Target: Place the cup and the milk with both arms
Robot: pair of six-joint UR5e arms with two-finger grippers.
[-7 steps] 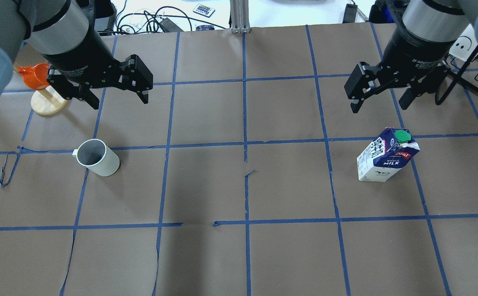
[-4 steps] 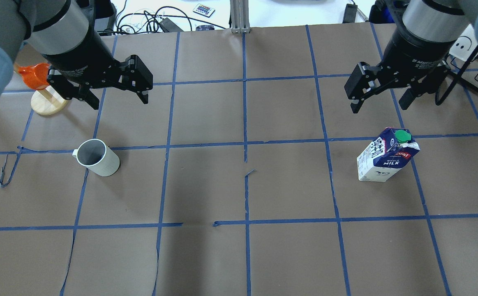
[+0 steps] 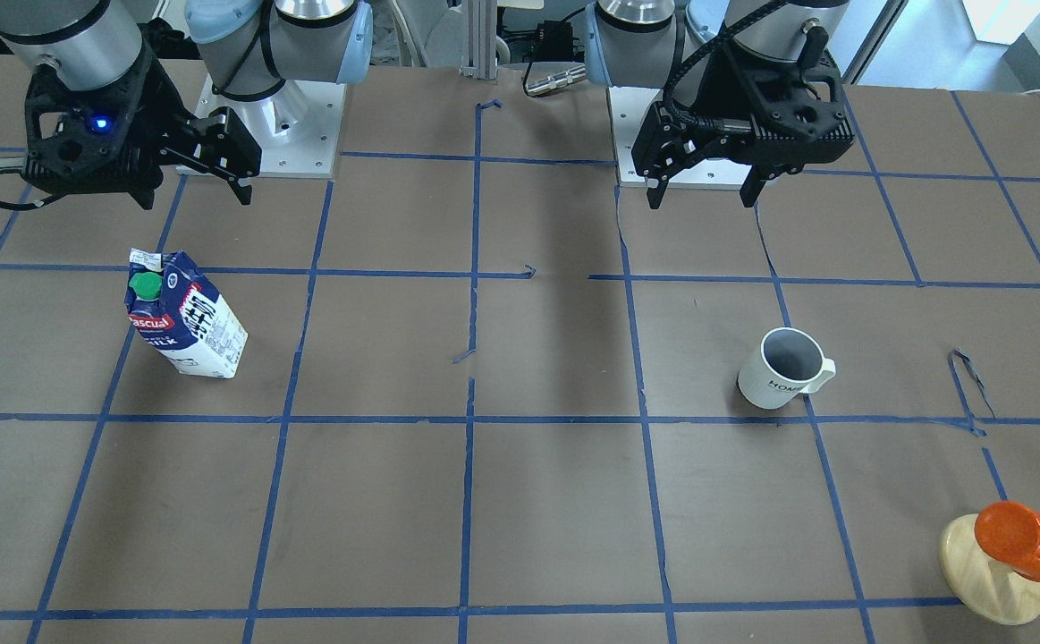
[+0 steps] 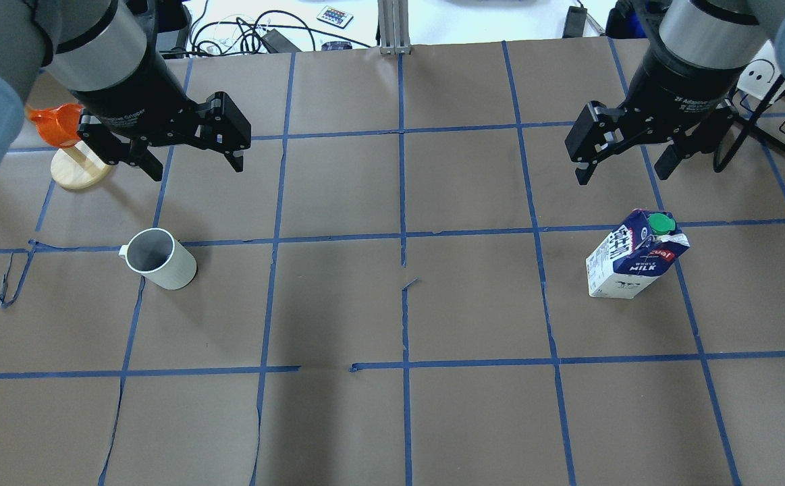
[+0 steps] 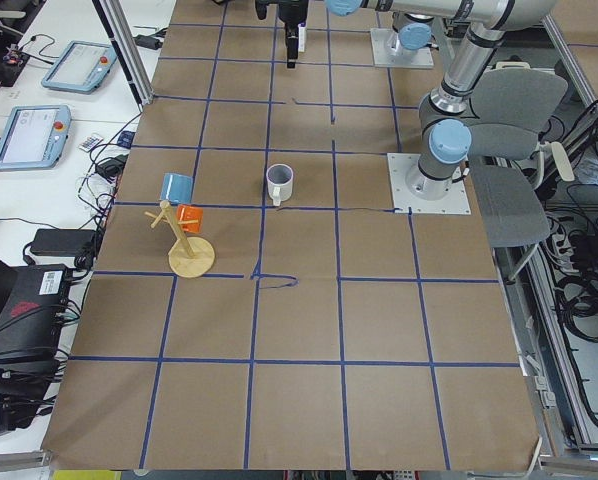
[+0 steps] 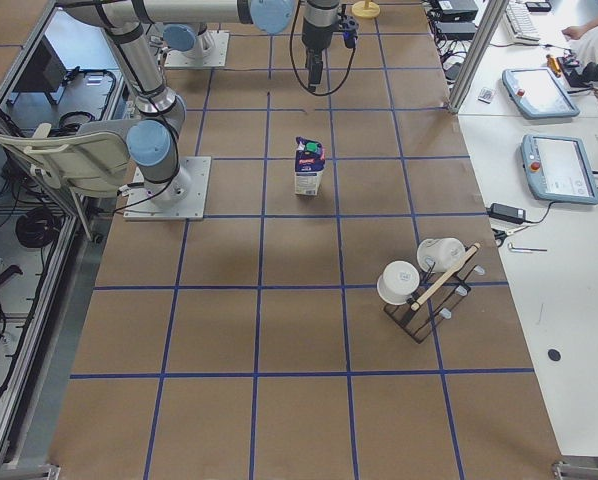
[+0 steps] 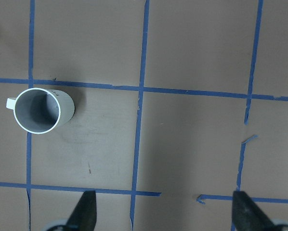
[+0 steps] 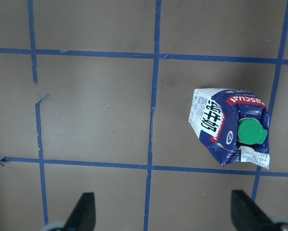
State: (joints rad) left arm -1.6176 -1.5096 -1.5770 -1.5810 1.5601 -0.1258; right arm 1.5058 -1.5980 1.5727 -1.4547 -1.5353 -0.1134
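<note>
The white cup stands upright on the brown table, left of centre, its handle pointing to the table's left end; it also shows in the front view and the left wrist view. The milk carton stands upright on the right side, green cap on top, and shows in the front view and the right wrist view. My left gripper hovers open and empty, high above the table beyond the cup. My right gripper hovers open and empty beyond the milk.
An orange cup hangs on a stand with a round wooden disc at the far left, well away from my left gripper; a blue cup hangs on it too. A rack with white cups stands at the right end. Blue tape lines grid the table.
</note>
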